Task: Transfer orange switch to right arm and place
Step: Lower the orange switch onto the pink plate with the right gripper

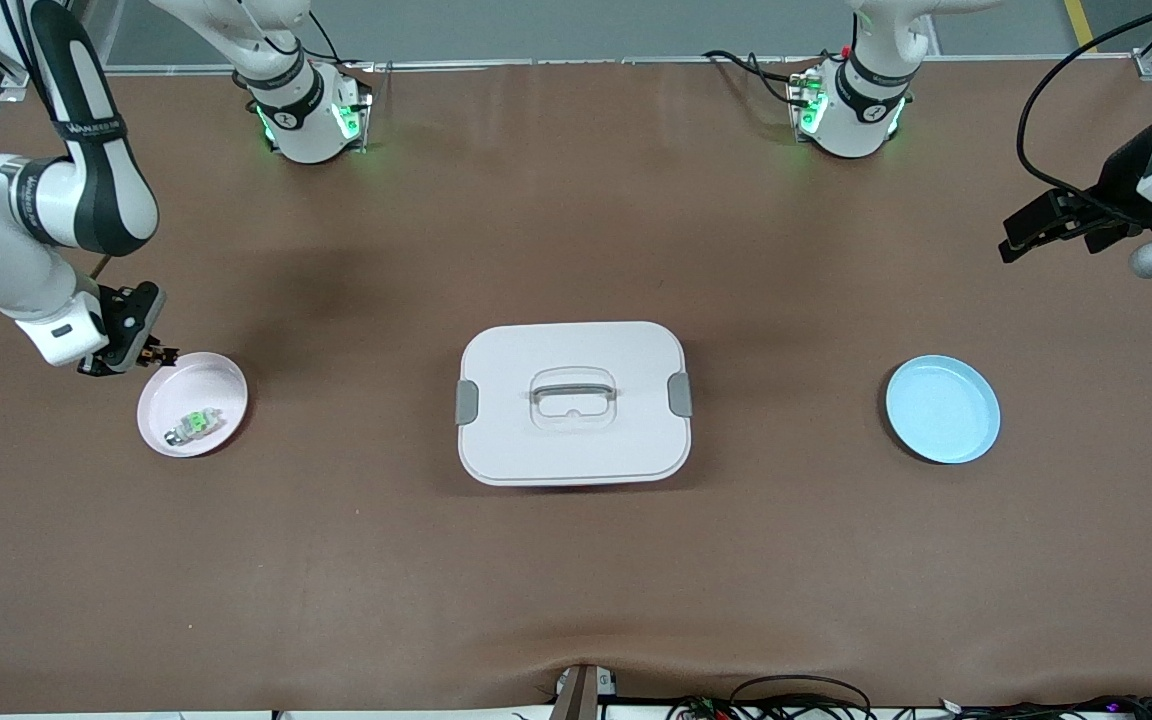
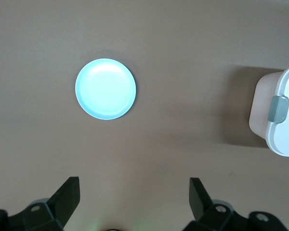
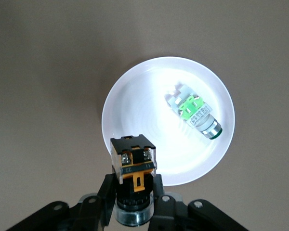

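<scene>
**Op:** Switch first: I had the orange switch [image 3: 133, 161] clamped between the closed fingers of the right gripper [image 3: 133, 192], its black block and orange band standing up out of the fingertips. In the front view it hung at the rim of the pink dish [image 1: 226, 385], at the right arm's end of the table.

**Desk:** Over the dish or beside it?

**Op:** Just over the rim, I judged. From the right wrist view the dish floor lay straight below the fingertips, so the coming move looked to be mostly a descent with a small shift toward the dish centre.

**Desk:** Anything already in there?

**Op:** A green-and-white component [image 3: 195, 112] lay on its side in the dish, clear of the switch. I saw bare dish floor between it and the spot under my fingertips, so I reckoned the switch could go down without touching it.

**Desk:** And the left arm?

**Op:** It waited. The left gripper [image 2: 135, 202] stood wide open and empty, high over bare table at its own end, with the blue plate [image 2: 105, 88] empty below it. The white lidded box [image 1: 573, 402] sat mid-table between the two dishes, well apart from both.

**Desk:** So the handover was done?

**Op:** I judged so, since the right gripper held the switch; only the placing remained.
</scene>
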You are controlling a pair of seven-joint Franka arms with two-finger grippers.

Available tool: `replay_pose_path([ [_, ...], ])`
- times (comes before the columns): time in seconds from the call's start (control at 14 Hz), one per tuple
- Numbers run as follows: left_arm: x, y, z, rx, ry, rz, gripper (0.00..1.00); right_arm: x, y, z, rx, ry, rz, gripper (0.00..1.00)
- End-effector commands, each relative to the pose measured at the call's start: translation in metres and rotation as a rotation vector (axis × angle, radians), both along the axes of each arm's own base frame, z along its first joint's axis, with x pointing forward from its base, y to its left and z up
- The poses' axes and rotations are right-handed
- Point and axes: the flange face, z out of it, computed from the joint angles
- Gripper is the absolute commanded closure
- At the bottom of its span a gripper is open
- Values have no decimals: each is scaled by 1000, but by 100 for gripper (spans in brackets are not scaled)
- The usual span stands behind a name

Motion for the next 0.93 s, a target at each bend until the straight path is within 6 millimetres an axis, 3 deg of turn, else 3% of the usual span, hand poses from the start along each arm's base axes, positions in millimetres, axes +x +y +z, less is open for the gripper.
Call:
replay_pose_path([
  [0.0,-3,0,0,-7,8,-19,0,-1,-2,-16,-4,-9,24,97],
  [0.29,-8,0,4,-4,14,-20,0,3,1,-41,2,-13,36,97],
  [0.86,-8,-1,3,-3,14,-9,0,0,1,-70,-5,-11,84,96],
])
